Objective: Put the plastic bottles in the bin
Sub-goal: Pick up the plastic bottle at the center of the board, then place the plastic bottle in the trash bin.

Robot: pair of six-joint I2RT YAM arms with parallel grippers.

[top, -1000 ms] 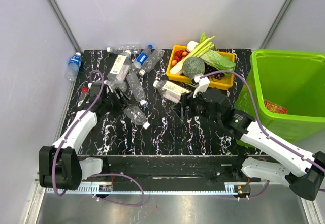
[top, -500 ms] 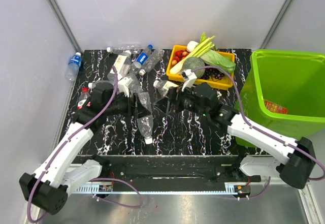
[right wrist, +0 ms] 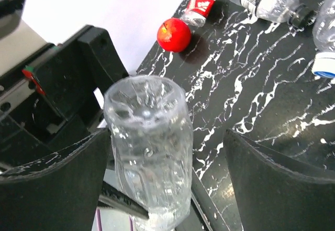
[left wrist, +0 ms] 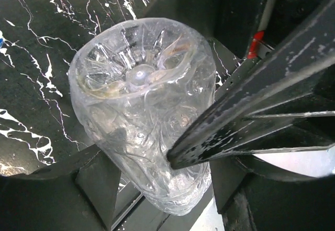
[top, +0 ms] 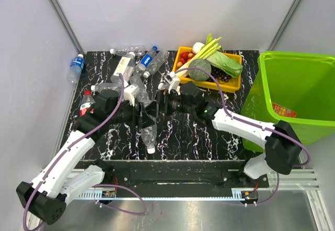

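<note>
A clear, label-less plastic bottle [top: 148, 125] hangs over the middle of the black table, white cap down. My left gripper [top: 139, 114] is shut on it; in the left wrist view the bottle [left wrist: 138, 105] fills the gap of that gripper [left wrist: 162, 181]. My right gripper [top: 158, 107] stands open around the same bottle [right wrist: 149, 147]. In the right wrist view the bottle leans on the left finger of that gripper [right wrist: 167, 155], with a gap to the right one. Several more bottles [top: 131, 68] lie at the back left. The lime-green bin [top: 293, 56] stands at the right.
A yellow tray [top: 234, 88] of vegetables sits at the back, just behind my right arm. One blue-labelled bottle [top: 76, 64] lies off the table's left edge. A small red round thing [right wrist: 174, 34] and a red-labelled bottle [right wrist: 201, 1] lie at the left side.
My left arm has lifted the clear bottle and carried it right, toward the centre. My right arm has swung left from beside the tray and opened its fingers around that bottle.
</note>
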